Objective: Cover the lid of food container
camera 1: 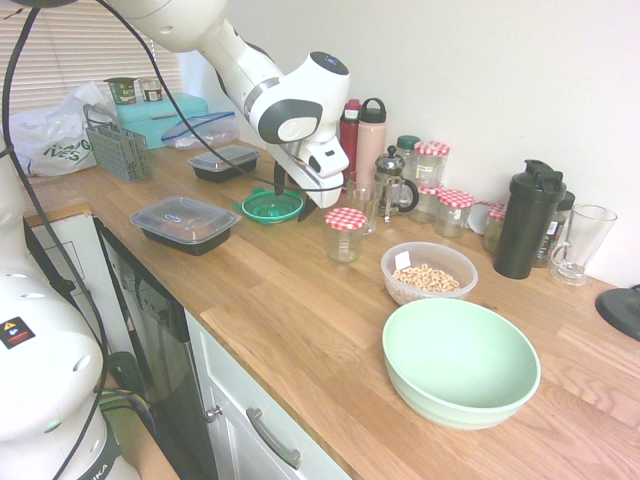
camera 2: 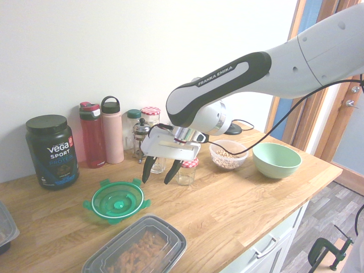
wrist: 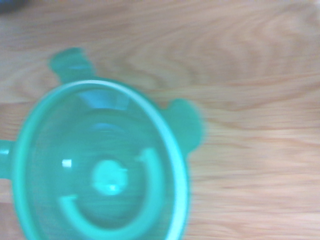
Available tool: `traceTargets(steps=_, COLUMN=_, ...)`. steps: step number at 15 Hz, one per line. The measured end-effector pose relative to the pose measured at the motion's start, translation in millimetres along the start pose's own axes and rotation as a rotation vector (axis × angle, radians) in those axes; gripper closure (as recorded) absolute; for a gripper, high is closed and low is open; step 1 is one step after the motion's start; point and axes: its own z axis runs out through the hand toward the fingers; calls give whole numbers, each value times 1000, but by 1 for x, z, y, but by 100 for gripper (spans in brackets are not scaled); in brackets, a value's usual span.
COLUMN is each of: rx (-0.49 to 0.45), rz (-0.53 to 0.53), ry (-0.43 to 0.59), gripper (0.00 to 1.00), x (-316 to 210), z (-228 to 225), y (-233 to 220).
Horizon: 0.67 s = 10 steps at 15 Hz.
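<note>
While the hand hangs above the table, fingers spread and nothing between them, the lid lies flat on the wood just off to its side, below fingertip level, not touching. Lid is round, see-through green plastic: raised shiny rim, clip tabs sticking out, paler disc in the middle, curved ridge around that. Food container sits well apart, on the other side of the hand, uncovered: clear thin plastic tub, white label, small beige rings inside. Green bowl right beside it, smooth, matte, wide mouth. Glass jar near the hand has a red-checked cap. Black tray near the lid: rectangular, rounded corners, clear cover. Tabletop is smooth wood, streaky grain.
</note>
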Motion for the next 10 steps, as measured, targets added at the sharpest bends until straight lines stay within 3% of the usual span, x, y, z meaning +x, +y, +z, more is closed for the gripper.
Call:
traceTargets(steps=5, rx=28, rz=54, ry=17, gripper=0, x=2, z=29, y=-13)
traceTargets(steps=10, rx=123, rz=153, ry=-96, gripper=0, x=7, z=49, y=-13)
